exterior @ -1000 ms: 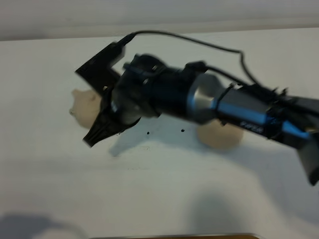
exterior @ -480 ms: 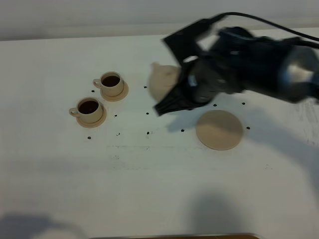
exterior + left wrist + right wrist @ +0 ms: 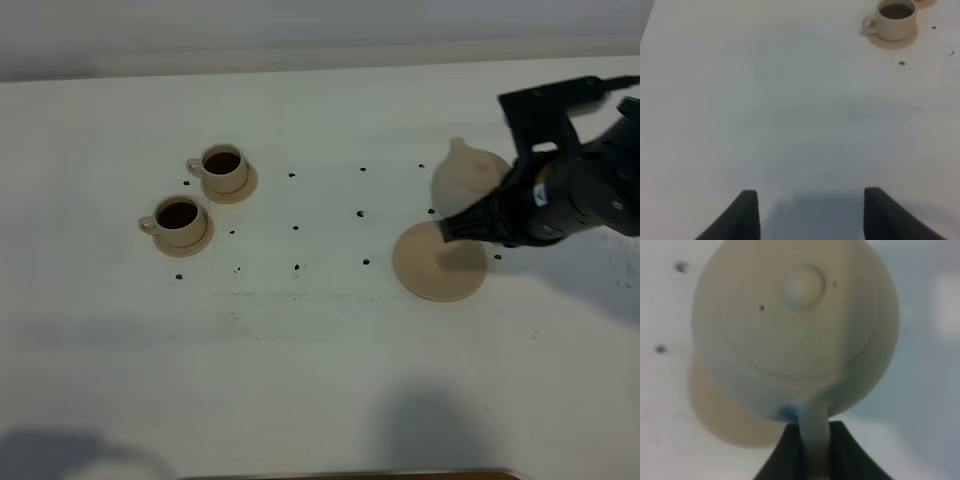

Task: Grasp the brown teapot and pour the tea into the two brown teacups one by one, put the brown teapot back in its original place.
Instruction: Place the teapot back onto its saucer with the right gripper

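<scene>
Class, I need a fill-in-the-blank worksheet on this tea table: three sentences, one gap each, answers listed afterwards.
1. The right gripper is shut on the handle of the squat pale tan ____.
2. Each small tan teacup, the nearer cup and the farther cup, stands on its own round ____.
3. The flat round tan coaster disc has ____ standing on it.

Missing words: teapot; saucer; nothing

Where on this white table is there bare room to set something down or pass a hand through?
Widest bare patch: the white table nearest the camera, below the two tan teacups on saucers and the round tan coaster. The strip between the cups and the coaster holds only small dark specks. The right is crowded: the right gripper holds the tan teapot beside the coaster.
</scene>
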`<state>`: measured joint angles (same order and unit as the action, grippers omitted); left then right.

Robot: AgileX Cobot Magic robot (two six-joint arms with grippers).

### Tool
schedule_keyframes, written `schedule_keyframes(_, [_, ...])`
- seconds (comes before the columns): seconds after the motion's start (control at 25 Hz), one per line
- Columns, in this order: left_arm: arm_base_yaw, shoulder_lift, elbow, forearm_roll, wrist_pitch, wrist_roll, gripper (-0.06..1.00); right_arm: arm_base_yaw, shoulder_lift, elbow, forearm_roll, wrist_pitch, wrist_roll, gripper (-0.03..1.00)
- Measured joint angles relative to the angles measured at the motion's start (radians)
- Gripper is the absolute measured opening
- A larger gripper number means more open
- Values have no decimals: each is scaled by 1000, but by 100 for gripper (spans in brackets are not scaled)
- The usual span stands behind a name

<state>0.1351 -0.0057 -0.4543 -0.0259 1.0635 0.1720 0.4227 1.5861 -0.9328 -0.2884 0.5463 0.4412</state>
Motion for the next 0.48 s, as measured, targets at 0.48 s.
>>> schedule_keyframes(0.48, [0,0,0,0,0,0,52,-35,-33,122,27,-98,31,8])
